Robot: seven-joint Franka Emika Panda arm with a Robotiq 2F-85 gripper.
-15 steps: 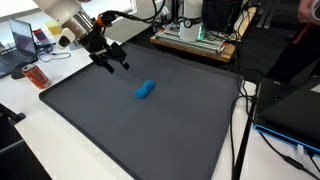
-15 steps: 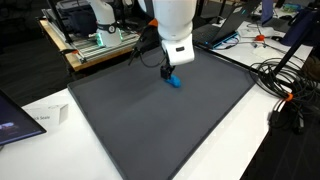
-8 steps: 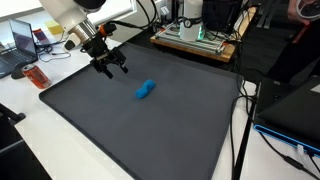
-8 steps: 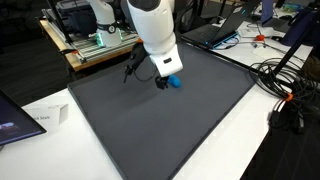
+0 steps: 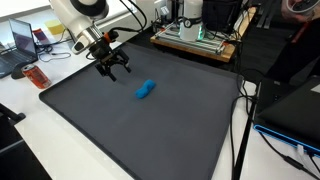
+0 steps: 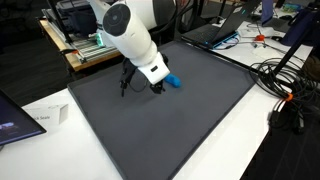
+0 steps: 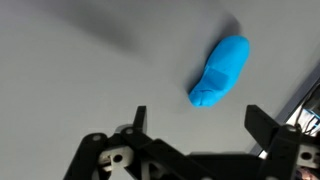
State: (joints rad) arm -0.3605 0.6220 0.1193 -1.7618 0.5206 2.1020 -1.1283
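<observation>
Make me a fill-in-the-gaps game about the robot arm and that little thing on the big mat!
The little lump lying on the mat is coloured ____.
The tool has its jaws wide ____.
Right now the tool is holding ____.
Missing words: blue; open; nothing.
</observation>
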